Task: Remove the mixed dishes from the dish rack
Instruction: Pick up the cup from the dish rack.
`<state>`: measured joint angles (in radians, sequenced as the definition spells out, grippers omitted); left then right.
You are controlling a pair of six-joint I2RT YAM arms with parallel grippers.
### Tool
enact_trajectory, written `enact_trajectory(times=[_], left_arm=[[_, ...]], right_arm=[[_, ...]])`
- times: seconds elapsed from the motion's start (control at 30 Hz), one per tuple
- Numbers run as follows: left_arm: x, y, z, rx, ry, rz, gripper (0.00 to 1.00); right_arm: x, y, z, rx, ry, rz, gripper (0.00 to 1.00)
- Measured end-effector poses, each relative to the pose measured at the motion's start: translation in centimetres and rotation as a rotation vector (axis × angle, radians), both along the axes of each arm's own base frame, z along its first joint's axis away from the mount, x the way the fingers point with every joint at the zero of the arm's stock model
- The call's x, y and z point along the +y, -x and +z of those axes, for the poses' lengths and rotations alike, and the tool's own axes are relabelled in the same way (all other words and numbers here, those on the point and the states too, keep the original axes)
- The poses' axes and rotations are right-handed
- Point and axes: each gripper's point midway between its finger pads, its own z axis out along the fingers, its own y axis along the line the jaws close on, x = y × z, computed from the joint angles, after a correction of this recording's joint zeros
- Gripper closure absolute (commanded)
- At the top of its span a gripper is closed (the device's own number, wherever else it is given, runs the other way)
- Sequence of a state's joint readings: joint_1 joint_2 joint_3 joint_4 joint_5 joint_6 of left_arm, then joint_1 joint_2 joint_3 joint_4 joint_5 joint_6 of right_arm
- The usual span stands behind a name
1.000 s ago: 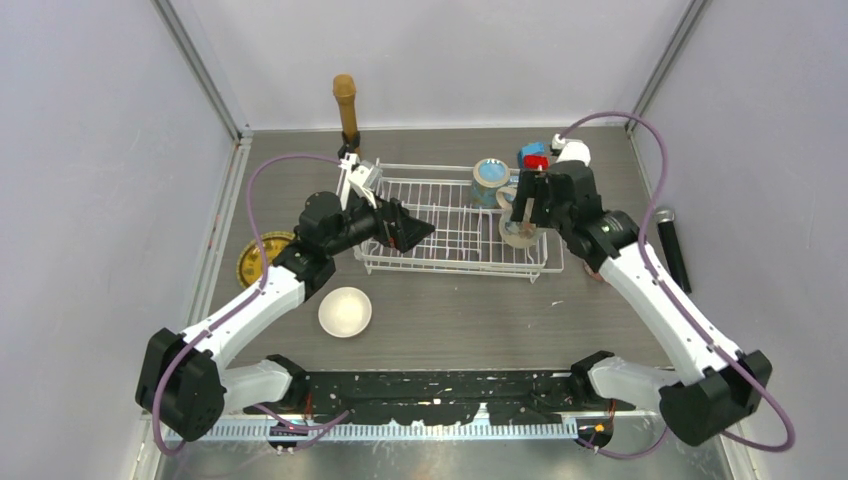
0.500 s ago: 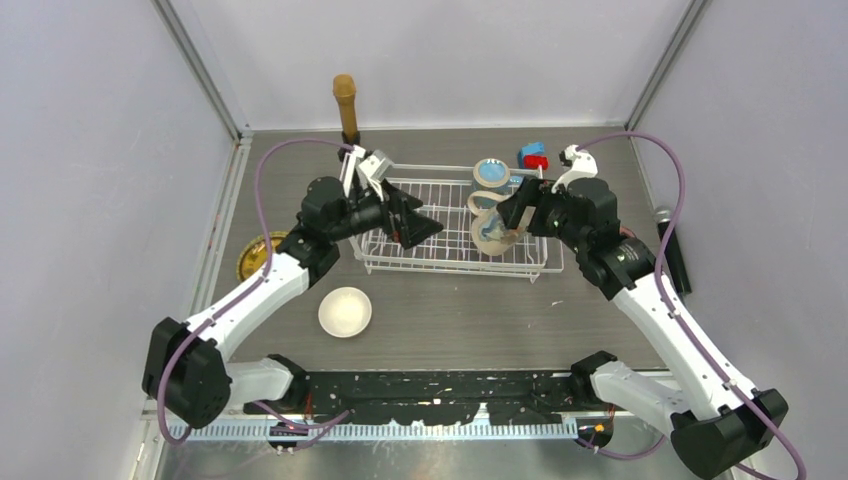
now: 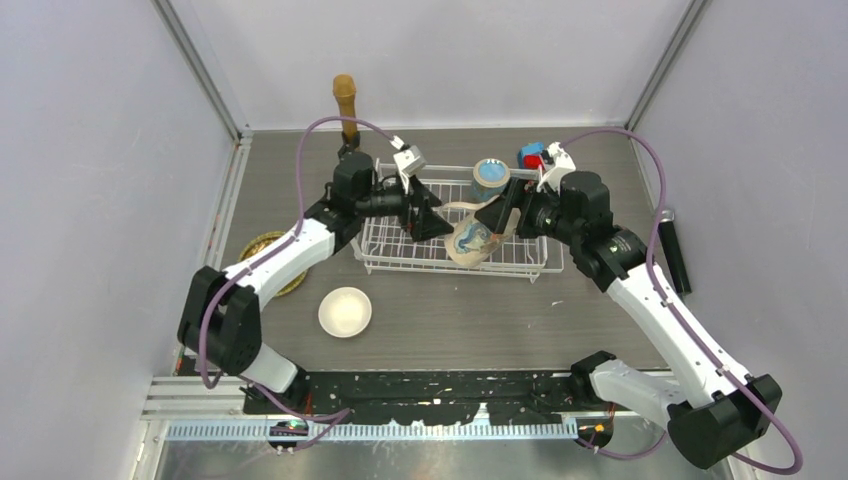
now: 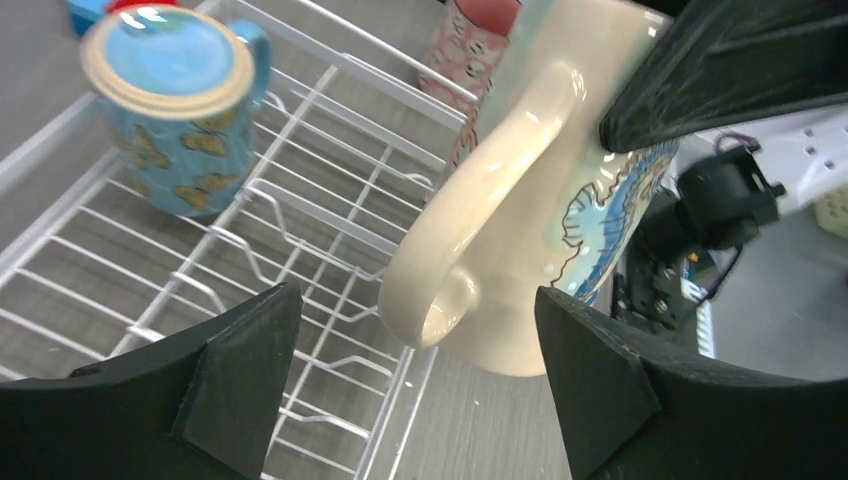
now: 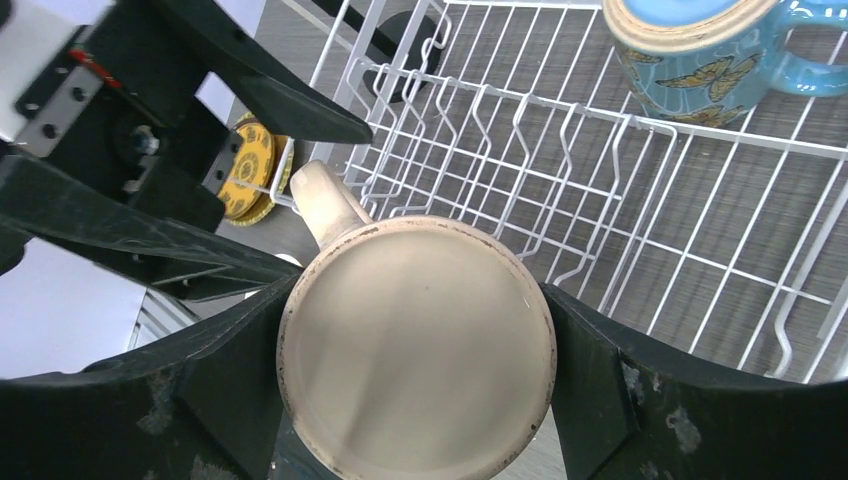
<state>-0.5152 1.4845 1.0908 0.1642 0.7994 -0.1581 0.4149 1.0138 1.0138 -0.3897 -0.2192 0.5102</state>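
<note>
My right gripper (image 3: 495, 218) is shut on the cream patterned mug (image 3: 468, 243) and holds it tilted on its side above the front of the white wire dish rack (image 3: 400, 262). In the right wrist view the fingers (image 5: 600, 390) clamp both sides of the mug's base (image 5: 415, 310). My left gripper (image 3: 428, 218) is open over the rack, and the mug's handle (image 4: 470, 220) sits between its fingertips (image 4: 415, 295) without touching. The blue mug (image 3: 490, 178) stands at the rack's far side. The pink mug (image 4: 478, 45) shows only in the left wrist view.
Golden plates (image 3: 262, 255) and a white bowl (image 3: 345, 311) lie on the table left of the rack. A brown microphone-shaped stick (image 3: 346, 105) stands at the back. A blue-and-red block (image 3: 533, 156) sits behind the rack. A black microphone (image 3: 672, 250) lies at the right.
My right gripper has lifted the cream mug, tipped it on its side and carried it left. My left gripper has reached right across the rack, up to the mug's handle.
</note>
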Motion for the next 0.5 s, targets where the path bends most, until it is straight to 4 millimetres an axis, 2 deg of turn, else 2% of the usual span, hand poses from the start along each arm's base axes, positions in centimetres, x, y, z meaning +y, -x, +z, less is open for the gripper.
enact_trajectory(times=[0.1, 0.23, 0.3, 0.37, 0.4, 0.43, 0.5], left_arm=[[-0.4, 0.6, -1.2, 0.044, -0.008, -0.072, 0.19], [-1.1, 1.0, -1.1, 0.070, 0.007, -0.145, 0.34], [-1.4, 1.2, -0.9, 0.091, 0.021, -0.174, 0.49], [-1.7, 1.5, -0.7, 0.117, 0.039, -0.205, 0.74], [-1.8, 1.7, -0.7, 0.132, 0.047, -0.217, 0.91], [-1.9, 1.5, -0.8, 0.140, 0.050, -0.211, 1.00], [-1.8, 2.0, -1.0, 0.149, 0.061, -0.263, 1.00]], right_arm=[[0.3, 0.1, 0.1, 0.001, -0.002, 0.023, 0.99], [0.6, 0.3, 0.3, -0.006, -0.004, 0.048, 1.00], [0.7, 0.4, 0.3, -0.006, -0.001, 0.057, 0.99], [0.7, 0.5, 0.3, -0.010, 0.004, 0.063, 0.99], [0.6, 0.5, 0.2, -0.010, 0.007, 0.064, 0.99], [0.6, 0.5, 0.1, -0.007, 0.007, 0.067, 0.99], [0.4, 0.1, 0.9, -0.012, -0.023, 0.035, 0.99]])
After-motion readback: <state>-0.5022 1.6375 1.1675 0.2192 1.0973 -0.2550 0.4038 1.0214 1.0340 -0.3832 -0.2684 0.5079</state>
